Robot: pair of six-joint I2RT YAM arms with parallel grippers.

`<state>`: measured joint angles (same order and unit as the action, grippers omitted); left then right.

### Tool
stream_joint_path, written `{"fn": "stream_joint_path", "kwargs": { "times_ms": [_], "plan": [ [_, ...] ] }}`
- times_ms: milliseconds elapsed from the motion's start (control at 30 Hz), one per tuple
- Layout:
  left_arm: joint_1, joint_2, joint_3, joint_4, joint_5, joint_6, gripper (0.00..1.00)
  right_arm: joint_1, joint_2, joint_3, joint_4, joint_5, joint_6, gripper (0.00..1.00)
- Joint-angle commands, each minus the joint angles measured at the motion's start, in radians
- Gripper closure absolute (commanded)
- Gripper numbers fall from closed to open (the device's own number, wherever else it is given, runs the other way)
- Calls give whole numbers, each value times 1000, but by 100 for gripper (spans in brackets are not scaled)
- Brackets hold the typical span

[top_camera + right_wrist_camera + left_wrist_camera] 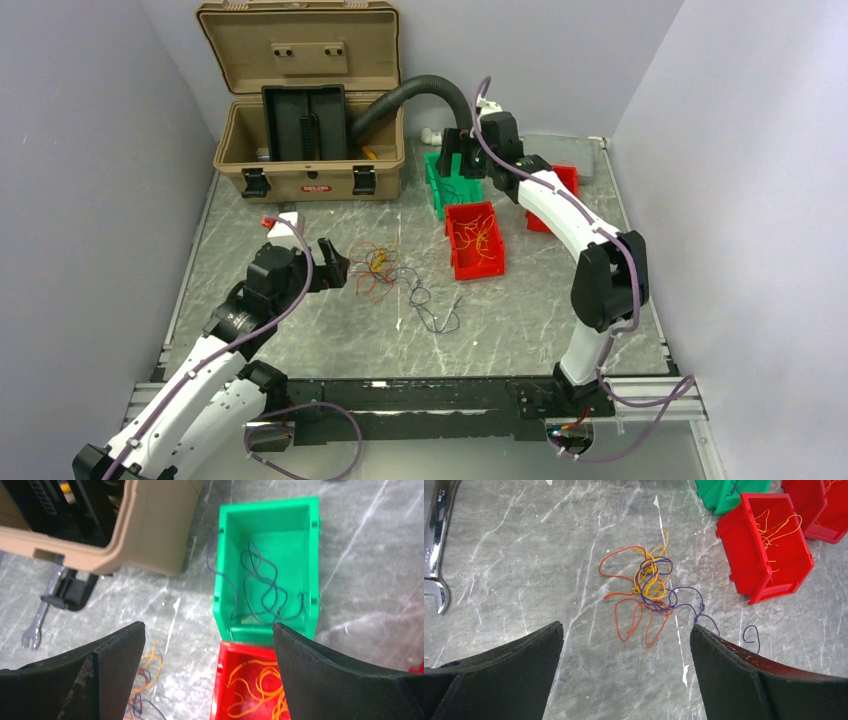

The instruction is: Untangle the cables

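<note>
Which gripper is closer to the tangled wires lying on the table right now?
Left. The left gripper sits open just beside the tangle; the right gripper hangs over the green bin, farther back.

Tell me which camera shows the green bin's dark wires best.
The right wrist view looks straight into the green bin, dark wires plain. In the top view the right arm partly hides it; the left wrist view catches a corner.
</note>
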<state>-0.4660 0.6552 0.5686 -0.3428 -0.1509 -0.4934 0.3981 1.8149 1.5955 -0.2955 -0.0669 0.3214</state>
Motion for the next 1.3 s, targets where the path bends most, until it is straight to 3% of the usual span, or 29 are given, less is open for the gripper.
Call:
{"fn": "stream_joint_path", "kwargs": {
  "times_ms": [0, 300, 633, 900, 1267],
  "plan": [
    [0, 6, 50, -16, 19, 25, 1, 15, -127, -126, 61, -18, -10, 0],
    [0, 66, 29, 9, 101, -39, 0, 112, -278, -349, 82, 36, 12, 0],
    [-1, 253, 26, 66, 178, -103, 1, 214, -392, -527, 75, 125, 57, 3],
    [-3, 413, 57, 136, 167, -109, 1, 296, -364, -597, 28, 282, 87, 7],
    [-3, 654, 133, 192, 111, -80, 10, 218, -176, -549, -41, 460, 90, 22]
  ]
}}
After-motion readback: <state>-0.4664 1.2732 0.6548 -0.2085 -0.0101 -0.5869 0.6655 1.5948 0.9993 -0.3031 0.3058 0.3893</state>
